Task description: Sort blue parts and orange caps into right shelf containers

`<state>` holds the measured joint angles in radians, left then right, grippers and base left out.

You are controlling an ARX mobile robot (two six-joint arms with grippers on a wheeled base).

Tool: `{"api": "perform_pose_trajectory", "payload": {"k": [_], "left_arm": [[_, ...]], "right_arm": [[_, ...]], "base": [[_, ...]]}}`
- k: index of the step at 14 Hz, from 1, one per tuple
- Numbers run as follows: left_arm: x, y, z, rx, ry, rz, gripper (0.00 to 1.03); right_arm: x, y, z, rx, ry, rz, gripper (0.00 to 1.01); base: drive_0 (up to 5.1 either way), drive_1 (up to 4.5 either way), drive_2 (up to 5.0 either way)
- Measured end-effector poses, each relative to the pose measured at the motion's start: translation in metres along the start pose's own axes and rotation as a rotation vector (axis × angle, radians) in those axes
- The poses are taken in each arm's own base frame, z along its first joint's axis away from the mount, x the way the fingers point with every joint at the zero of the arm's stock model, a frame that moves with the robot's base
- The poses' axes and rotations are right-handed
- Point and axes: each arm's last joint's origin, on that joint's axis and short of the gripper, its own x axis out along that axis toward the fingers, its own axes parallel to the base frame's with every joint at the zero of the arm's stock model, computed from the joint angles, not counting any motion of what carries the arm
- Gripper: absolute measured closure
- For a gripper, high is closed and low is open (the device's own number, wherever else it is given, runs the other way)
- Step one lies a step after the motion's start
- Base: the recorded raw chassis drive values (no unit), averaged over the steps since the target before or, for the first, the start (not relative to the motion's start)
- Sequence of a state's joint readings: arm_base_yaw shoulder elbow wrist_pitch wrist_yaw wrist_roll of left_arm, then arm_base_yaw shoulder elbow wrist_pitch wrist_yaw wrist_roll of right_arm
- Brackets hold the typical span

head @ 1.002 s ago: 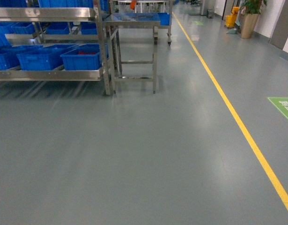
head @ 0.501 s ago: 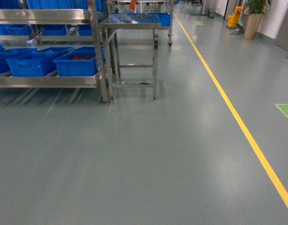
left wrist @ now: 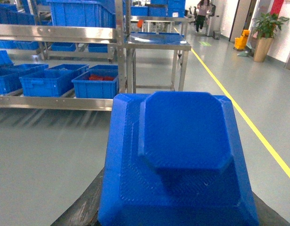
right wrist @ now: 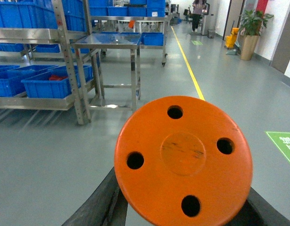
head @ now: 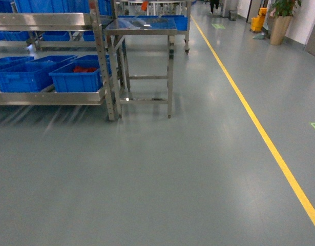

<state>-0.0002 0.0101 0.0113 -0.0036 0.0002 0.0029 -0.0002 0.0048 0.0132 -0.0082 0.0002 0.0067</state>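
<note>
On the low steel shelf (head: pixel 49 97) at the head view's left stand the right shelf containers (head: pixel 78 77), the rightmost holding red pieces. Just right of the rack stands a steel table (head: pixel 142 31). Each wrist view is filled by 1 piece: a blue part (left wrist: pixel 182 155) on the left, an orange cap (right wrist: pixel 182 160) with 4 holes on the right. Gripper fingers are closed on both pieces.

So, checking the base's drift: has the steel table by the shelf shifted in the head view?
Yes. The stainless steel table has slid left and lower in frame, like the shelf beside it, so the camera moved.
</note>
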Motion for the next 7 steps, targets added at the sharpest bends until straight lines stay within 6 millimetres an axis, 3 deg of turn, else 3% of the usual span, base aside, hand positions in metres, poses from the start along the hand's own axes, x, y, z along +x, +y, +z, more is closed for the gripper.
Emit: {"api": "perform_pose_trajectory", "payload": {"k": [7], "left_arm": [[0.0000,0.0000,-0.0004,0.000,0.005,0.000,0.61]], "right_arm": [[0.0000,0.0000,0.0003,0.000,-0.003,0.000,0.58]], "base": [[0.0,4.29,-4.4]]}}
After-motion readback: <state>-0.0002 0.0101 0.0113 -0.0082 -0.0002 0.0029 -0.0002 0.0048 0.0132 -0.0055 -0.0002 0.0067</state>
